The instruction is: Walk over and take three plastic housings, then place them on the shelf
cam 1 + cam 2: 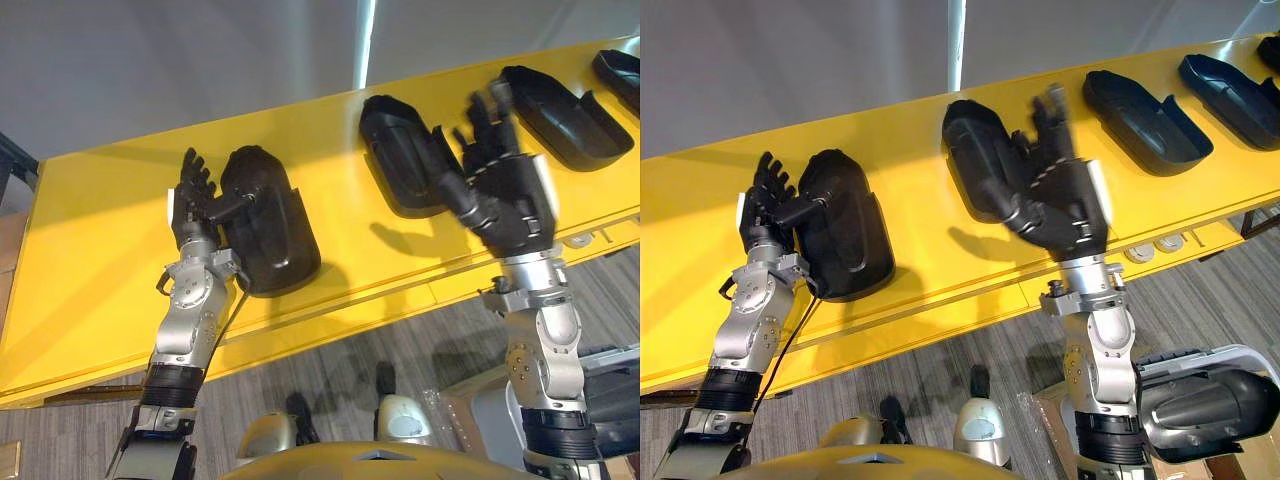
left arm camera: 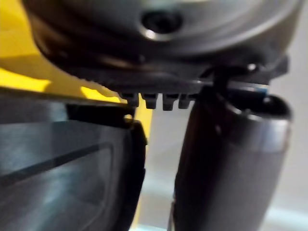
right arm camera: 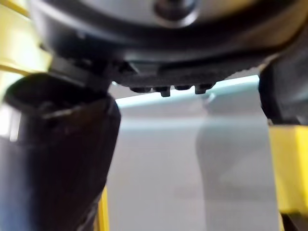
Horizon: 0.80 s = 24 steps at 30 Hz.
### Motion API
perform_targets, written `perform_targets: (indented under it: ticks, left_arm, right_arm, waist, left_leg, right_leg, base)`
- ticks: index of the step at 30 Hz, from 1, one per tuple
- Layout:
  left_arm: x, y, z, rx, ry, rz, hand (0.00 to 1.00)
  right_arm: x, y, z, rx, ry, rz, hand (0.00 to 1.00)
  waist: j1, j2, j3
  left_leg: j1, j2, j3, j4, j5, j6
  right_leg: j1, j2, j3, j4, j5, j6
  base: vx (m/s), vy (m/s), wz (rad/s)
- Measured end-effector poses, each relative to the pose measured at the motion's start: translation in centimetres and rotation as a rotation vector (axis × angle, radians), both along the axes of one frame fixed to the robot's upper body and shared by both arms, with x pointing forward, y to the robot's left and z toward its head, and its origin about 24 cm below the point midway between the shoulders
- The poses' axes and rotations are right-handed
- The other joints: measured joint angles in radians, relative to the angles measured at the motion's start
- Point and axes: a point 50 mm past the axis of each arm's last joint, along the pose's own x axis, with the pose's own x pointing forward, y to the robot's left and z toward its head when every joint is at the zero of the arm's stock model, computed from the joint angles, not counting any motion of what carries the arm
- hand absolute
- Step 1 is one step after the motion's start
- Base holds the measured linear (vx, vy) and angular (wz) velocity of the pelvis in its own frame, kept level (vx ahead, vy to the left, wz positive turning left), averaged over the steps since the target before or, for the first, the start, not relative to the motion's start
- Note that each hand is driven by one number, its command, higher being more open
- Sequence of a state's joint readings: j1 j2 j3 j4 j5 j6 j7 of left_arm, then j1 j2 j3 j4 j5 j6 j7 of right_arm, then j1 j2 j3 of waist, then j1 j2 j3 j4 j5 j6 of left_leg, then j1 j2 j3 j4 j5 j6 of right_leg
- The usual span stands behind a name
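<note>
Black plastic housings lie in a row on the yellow shelf point(image 1: 90, 250), which slants from the lower left to the upper right of the frame. The first housing point(image 1: 268, 222), left of centre, lies hollow side up just to the right of the left hand point(image 1: 192, 212). That hand's fingers point(image 1: 196, 172) stand straight beside the shell, unclenched, and its thumb reaches sideways across the shell's edge without gripping it. The shell is glossy, rounded at its upper end and wider and flatter at the lower end by the shelf's front edge. The second housing point(image 1: 392, 150), at centre top, lies hollow side up. The right hand point(image 1: 505, 195) overlaps its right rim with fingers spread wide, released and holding nothing. A third housing point(image 1: 560, 112) and a fourth housing point(image 1: 620, 72) lie hollow side up at the upper right.
</note>
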<state>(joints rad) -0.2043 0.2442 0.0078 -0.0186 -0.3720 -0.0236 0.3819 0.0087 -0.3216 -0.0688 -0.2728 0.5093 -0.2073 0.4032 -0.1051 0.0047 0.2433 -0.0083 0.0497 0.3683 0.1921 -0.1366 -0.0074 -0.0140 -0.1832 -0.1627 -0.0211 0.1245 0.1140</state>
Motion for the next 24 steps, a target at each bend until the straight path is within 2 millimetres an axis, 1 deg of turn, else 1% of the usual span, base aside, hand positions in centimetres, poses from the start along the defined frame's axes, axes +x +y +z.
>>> perform_targets:
  ticks: [2,5,6,7,9,12,14,18,21,23,24]
  left_arm:
    - [-0.7,-0.4,1.6,0.012,-0.104,0.016,1.00]
    - [-1.9,-0.2,3.4,0.056,-0.217,0.055,1.00]
    - [-2.7,0.3,4.2,0.091,-0.273,0.093,1.00]
    - [-2.9,0.5,4.4,0.099,-0.289,0.108,1.00]
    - [-4.1,1.5,5.1,0.117,-0.347,0.167,1.00]
    - [-5.2,2.0,5.6,0.139,-0.386,0.196,1.00]
    - [-5.9,2.4,5.5,0.148,-0.387,0.205,1.00]
    - [-6.7,3.2,4.7,0.169,-0.352,0.211,1.00]
    - [-7.4,3.8,4.1,0.186,-0.336,0.223,1.00]
    - [-8.0,4.0,4.0,0.200,-0.356,0.225,1.00]
    - [-8.1,4.0,4.0,0.201,-0.361,0.226,1.00]
  right_arm:
    - [-0.2,1.1,-1.0,-0.014,0.071,0.135,1.00]
    - [-0.4,1.9,-1.5,-0.019,0.102,0.239,1.00]
    - [-0.6,2.3,-1.5,-0.025,0.112,0.302,1.00]
    - [-0.7,2.5,-1.6,-0.029,0.117,0.327,1.00]
    - [-1.2,3.3,-1.7,-0.074,0.141,0.439,1.00]
    - [-2.2,3.9,-2.6,-0.138,0.206,0.564,1.00]
    - [-2.5,3.9,-3.0,-0.168,0.238,0.606,1.00]
    - [-3.0,3.5,-3.2,-0.145,0.255,0.662,1.00]
    - [-3.6,3.7,-3.5,-0.127,0.255,0.755,1.00]
    - [-4.5,4.4,-4.2,-0.132,0.285,0.867,1.00]
    - [-4.7,4.6,-4.5,-0.129,0.298,0.892,1.00]
  waist:
    - [0.017,0.000,0.000]
    - [0.022,-0.001,0.000]
    - [0.023,-0.001,-0.001]
    - [0.025,-0.001,-0.001]
    - [0.030,-0.003,-0.002]
    - [0.049,-0.014,-0.012]
    - [0.051,-0.020,-0.018]
    - [0.052,-0.031,-0.045]
    - [0.060,-0.037,-0.070]
    - [0.074,-0.040,-0.089]
    - [0.075,-0.040,-0.095]
  left_leg:
    - [0.014,0.001,-0.016,-0.003,0.000,0.000]
    - [0.024,0.000,-0.031,-0.007,0.000,-0.001]
    - [0.032,-0.001,-0.037,-0.011,0.000,-0.001]
    - [0.035,-0.002,-0.039,-0.015,0.000,-0.001]
    - [0.051,-0.004,-0.041,-0.028,0.000,-0.001]
    - [0.051,-0.006,-0.044,-0.044,0.004,-0.007]
    - [0.052,-0.007,-0.052,-0.059,0.018,-0.004]
    - [0.055,-0.008,-0.077,-0.086,0.041,-0.010]
    - [0.076,-0.008,-0.086,-0.112,0.053,-0.013]
    - [0.087,-0.009,-0.090,-0.134,0.056,-0.016]
    - [0.087,-0.011,-0.093,-0.142,0.058,-0.018]
  right_leg:
    - [0.020,0.001,-0.016,0.000,0.000,0.000]
    - [0.040,0.001,-0.031,-0.001,0.000,0.000]
    - [0.051,0.000,-0.040,-0.002,0.000,0.000]
    - [0.055,0.000,-0.042,-0.002,-0.001,0.000]
    - [0.069,0.000,-0.049,-0.005,-0.002,-0.002]
    - [0.071,0.000,-0.055,-0.016,-0.005,-0.005]
    - [0.071,0.002,-0.064,-0.017,-0.005,-0.006]
    - [0.076,0.006,-0.088,-0.020,-0.005,-0.006]
    - [0.093,0.011,-0.095,-0.029,-0.005,-0.006]
    - [0.104,0.013,-0.101,-0.033,-0.008,-0.011]
    - [0.104,0.013,-0.105,-0.034,-0.011,-0.015]
  base:
    - [0.01,-0.009,0.19]
    - [-0.01,-0.002,0.16]
    - [-0.02,0.003,0.12]
    - [-0.04,0.001,0.10]
    - [-0.04,-0.003,0.03]
    - [-0.03,-0.013,0.04]
    - [-0.01,-0.029,0.13]
    - [0.00,-0.028,0.19]
    - [0.01,-0.019,0.07]
    - [-0.04,-0.014,0.05]
    - [-0.04,-0.014,0.13]
